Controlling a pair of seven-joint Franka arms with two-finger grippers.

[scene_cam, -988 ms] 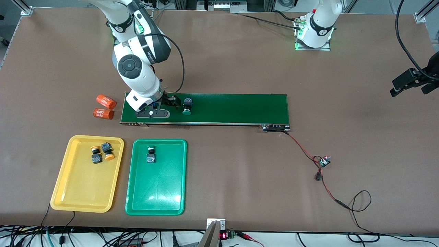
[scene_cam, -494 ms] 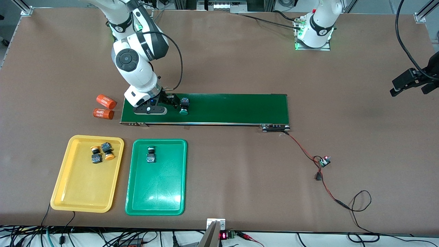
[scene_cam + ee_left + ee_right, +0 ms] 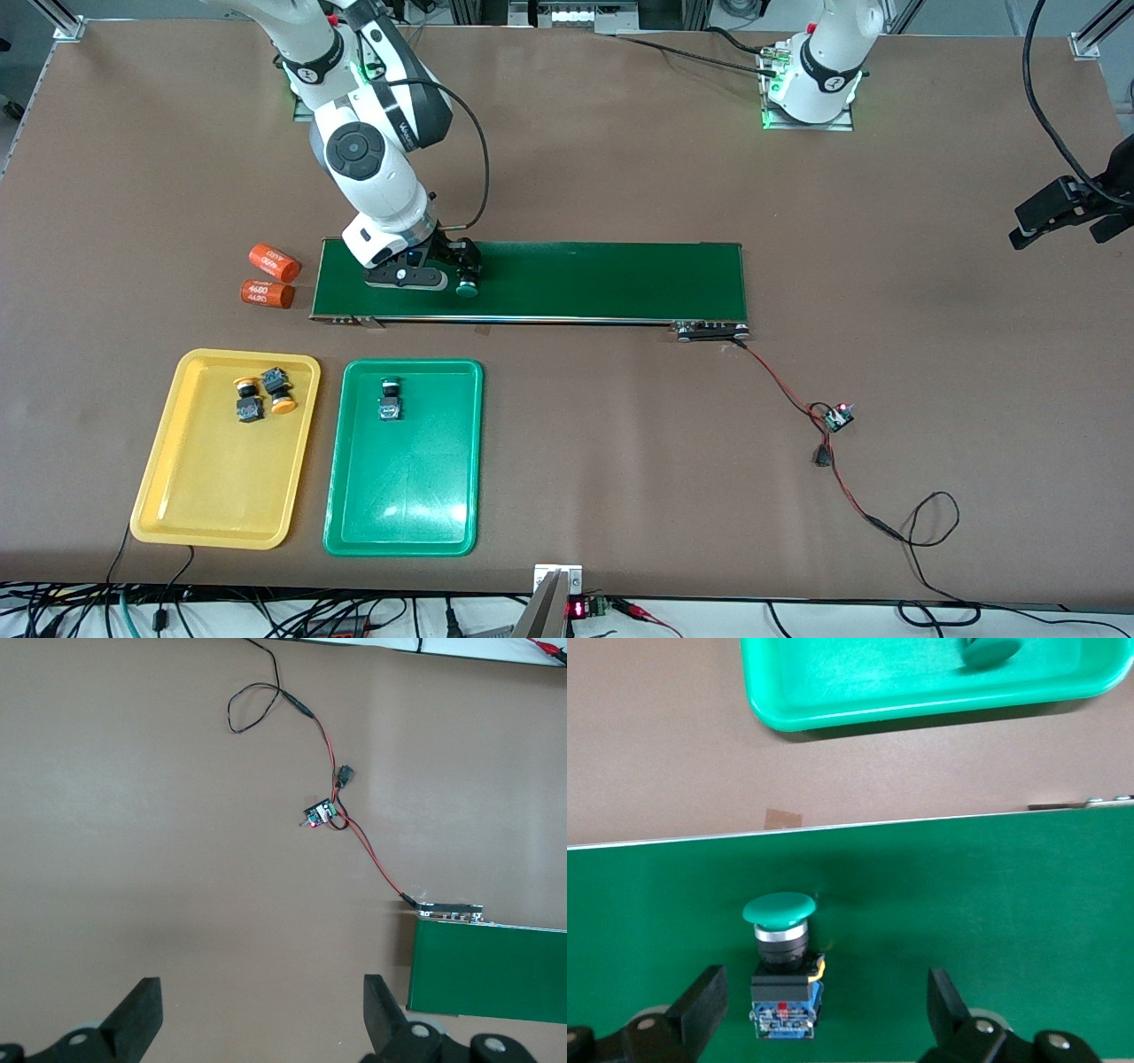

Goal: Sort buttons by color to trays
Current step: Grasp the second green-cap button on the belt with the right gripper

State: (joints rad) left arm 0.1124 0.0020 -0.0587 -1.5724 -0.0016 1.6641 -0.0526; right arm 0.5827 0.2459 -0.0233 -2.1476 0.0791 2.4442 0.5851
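While right gripper (image 3: pixel 819 1010) fingers (image 3: pixel 700 997) straddle green button (image 3: pixel 780 948), clearance each side.

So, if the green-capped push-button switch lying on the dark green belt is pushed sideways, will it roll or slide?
The green-capped push-button switch lies on its side; its boxy body probably resists rolling, so it would likely slide or pivot. The round cap may make it swing around on the belt.

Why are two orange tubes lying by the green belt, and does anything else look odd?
The two orange cylinders lie on their sides on the table, beside the right arm's end of the conveyor belt; no tray is orange, so they look left out. The pictures do not show why. The sorted buttons lie tipped over in their trays. Nothing looks spilled or broken.
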